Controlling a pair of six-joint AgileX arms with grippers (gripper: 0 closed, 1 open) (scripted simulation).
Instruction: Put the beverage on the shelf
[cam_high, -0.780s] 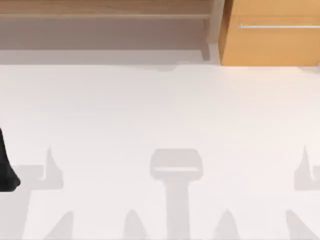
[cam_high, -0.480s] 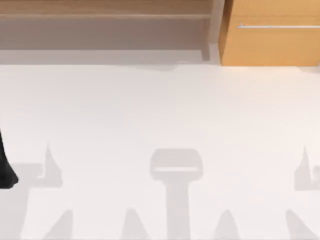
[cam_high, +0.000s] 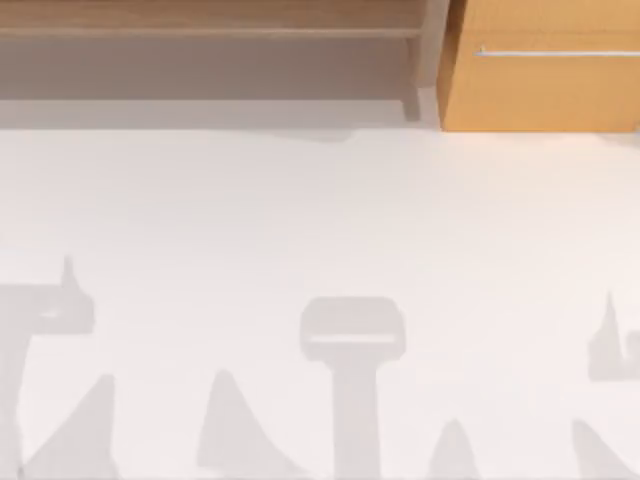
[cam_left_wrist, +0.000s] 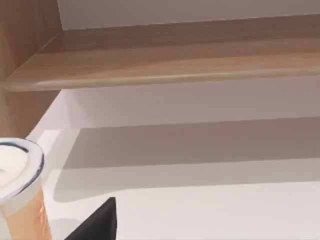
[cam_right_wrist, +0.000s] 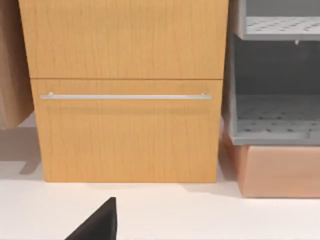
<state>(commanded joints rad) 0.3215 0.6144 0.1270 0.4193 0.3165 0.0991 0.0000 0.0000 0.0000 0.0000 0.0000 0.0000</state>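
Beverage (cam_left_wrist: 22, 192), an orange drink in a lidded cup, sits below the shelf (cam_left_wrist: 165, 65); probably light and crushable; grasp mid-body. Grip state of the left arm: cannot tell.

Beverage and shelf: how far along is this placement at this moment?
Done: nothing is placed; the shelf board carries no drink in the top view. In hand: the left wrist view has the beverage, an orange cup with a white lid, close to the camera and facing the shelf's board; whether it is gripped cannot be told. Left: setting the cup on the board and letting go.
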